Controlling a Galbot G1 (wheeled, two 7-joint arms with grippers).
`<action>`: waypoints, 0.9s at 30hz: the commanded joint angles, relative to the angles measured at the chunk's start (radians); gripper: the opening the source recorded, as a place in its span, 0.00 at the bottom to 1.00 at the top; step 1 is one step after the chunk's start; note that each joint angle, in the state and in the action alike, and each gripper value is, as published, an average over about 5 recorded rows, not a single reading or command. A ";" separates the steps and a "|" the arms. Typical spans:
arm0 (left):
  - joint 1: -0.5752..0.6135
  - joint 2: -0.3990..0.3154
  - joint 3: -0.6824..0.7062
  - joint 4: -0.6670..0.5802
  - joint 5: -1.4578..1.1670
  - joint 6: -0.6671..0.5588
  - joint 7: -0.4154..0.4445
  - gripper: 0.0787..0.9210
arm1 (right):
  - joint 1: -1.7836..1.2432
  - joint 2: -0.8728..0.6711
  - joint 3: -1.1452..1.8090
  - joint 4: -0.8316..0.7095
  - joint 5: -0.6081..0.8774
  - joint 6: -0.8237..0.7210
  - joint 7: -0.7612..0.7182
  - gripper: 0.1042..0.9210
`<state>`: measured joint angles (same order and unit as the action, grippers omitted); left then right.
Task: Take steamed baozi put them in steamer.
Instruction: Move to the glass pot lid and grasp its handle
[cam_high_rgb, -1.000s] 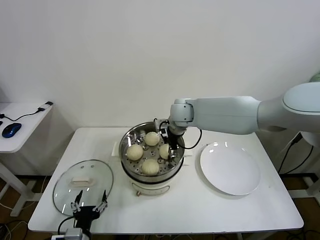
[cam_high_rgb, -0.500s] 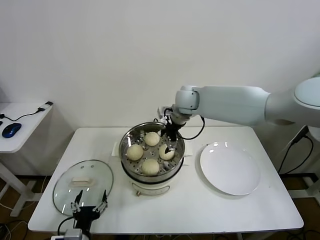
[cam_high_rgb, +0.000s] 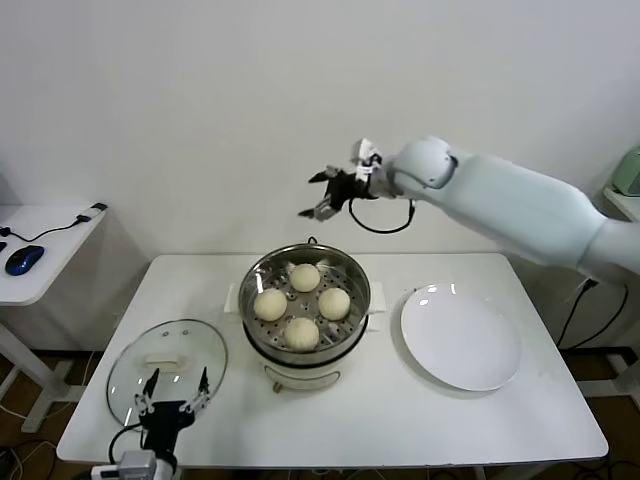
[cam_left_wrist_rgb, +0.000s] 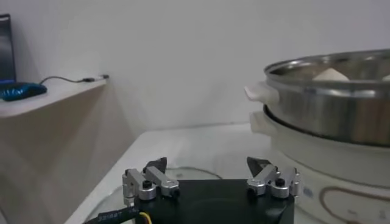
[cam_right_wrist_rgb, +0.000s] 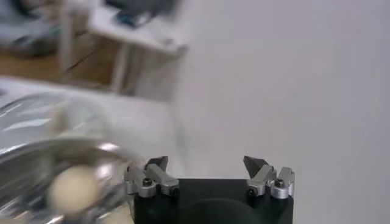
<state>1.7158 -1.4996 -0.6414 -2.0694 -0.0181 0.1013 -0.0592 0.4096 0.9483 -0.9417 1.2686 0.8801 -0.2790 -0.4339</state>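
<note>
I count four buns (cam_high_rgb: 303, 277) (cam_high_rgb: 270, 304) (cam_high_rgb: 334, 302) (cam_high_rgb: 301, 333), all sitting in one steamer (cam_high_rgb: 305, 345). I see one white plate (cam_high_rgb: 460, 340) and one glass lid (cam_high_rgb: 166, 362) on one white table (cam_high_rgb: 400, 420). One side desk (cam_high_rgb: 45, 250) carries one blue mouse (cam_high_rgb: 22, 259). I have two grippers in view: the left gripper (cam_high_rgb: 172, 389) and the right gripper (cam_high_rgb: 318, 195).

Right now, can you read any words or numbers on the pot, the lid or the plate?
No text can be read in any view.
Steamer: a faint oval mark on the front of its white base, too small to read.
Glass lid: no text.
Plate: no text.
Left tool: tiny white print on its black housing, too small to read.
</note>
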 joint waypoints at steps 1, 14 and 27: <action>-0.008 0.009 -0.006 -0.007 -0.019 -0.009 -0.005 0.88 | -0.559 -0.331 0.656 0.168 -0.127 0.046 0.399 0.88; -0.094 0.065 -0.036 0.050 -0.015 -0.080 0.027 0.88 | -1.571 -0.205 1.501 0.326 -0.305 0.320 0.359 0.88; -0.107 0.084 -0.043 0.069 0.118 -0.186 0.000 0.88 | -1.848 0.121 1.584 0.286 -0.352 0.611 0.289 0.88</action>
<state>1.6218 -1.4214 -0.6820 -2.0074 0.0602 -0.0477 -0.0596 -1.0677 0.8700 0.4197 1.5464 0.5926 0.1001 -0.1297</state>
